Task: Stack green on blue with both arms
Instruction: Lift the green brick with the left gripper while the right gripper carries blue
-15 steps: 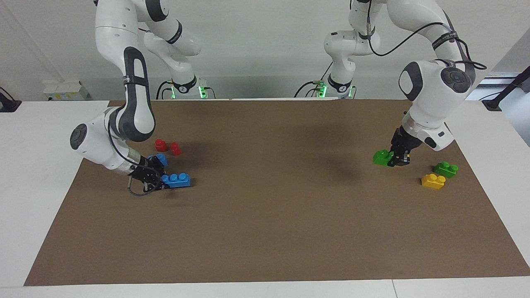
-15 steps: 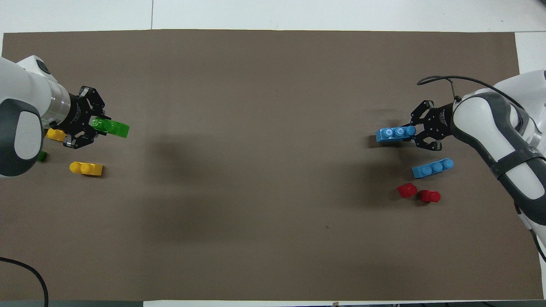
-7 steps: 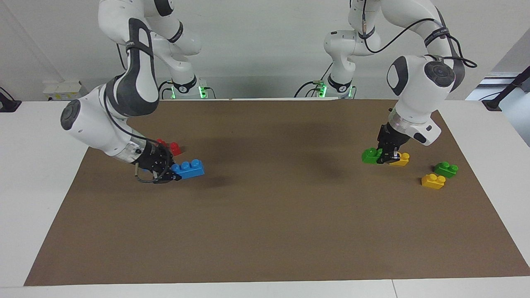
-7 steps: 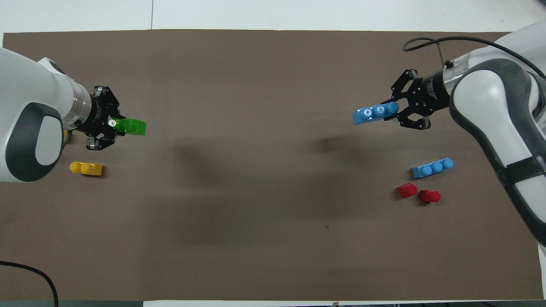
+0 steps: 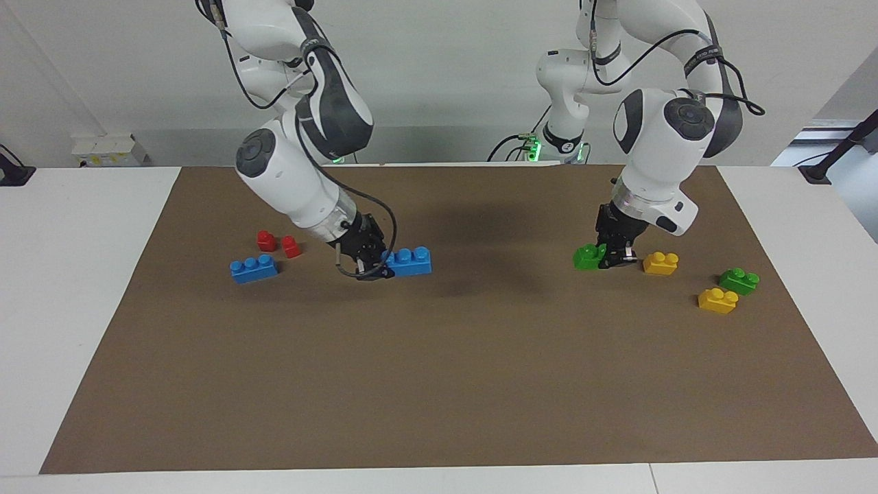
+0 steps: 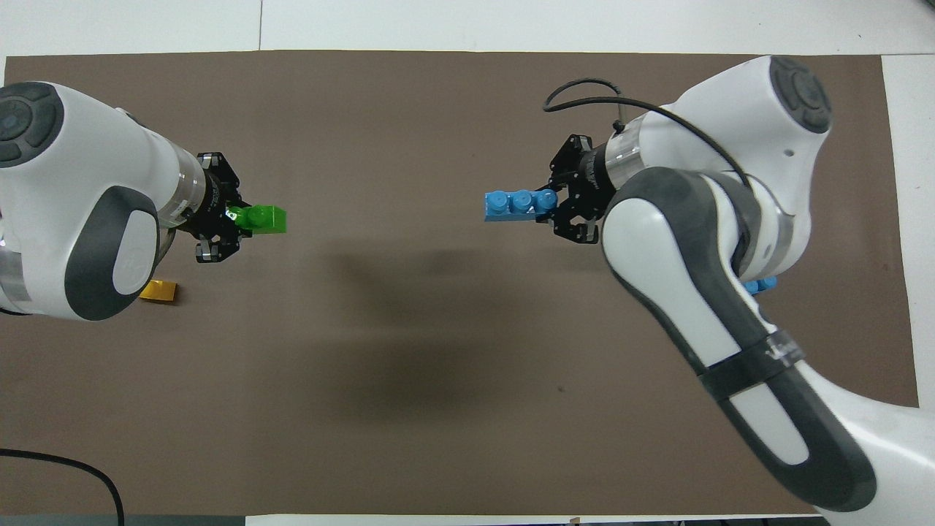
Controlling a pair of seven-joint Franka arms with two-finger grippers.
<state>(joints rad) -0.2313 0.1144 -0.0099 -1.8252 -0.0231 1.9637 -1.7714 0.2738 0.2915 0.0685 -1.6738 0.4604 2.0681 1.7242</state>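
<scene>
Each arm carries its brick by one end above the brown mat on the counter (image 5: 103, 274): the left tool (image 5: 615, 255) clamps the green two-stud brick (image 5: 588, 257), the right tool (image 5: 376, 264) the blue three-stud brick (image 5: 409, 261), free ends pointing toward each other over the mat's middle, apparently for stacking.

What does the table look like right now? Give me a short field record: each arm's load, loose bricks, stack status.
left gripper: shut on green brick, raised over the mat
right gripper: shut on blue brick, raised over the mat
held bricks: apart, wide gap between them
loose blue brick: on the mat, beside two red pieces
loose green brick: on the mat, beside a yellow brick
other yellow brick: on the mat, near the left gripper
stack: not yet made
</scene>
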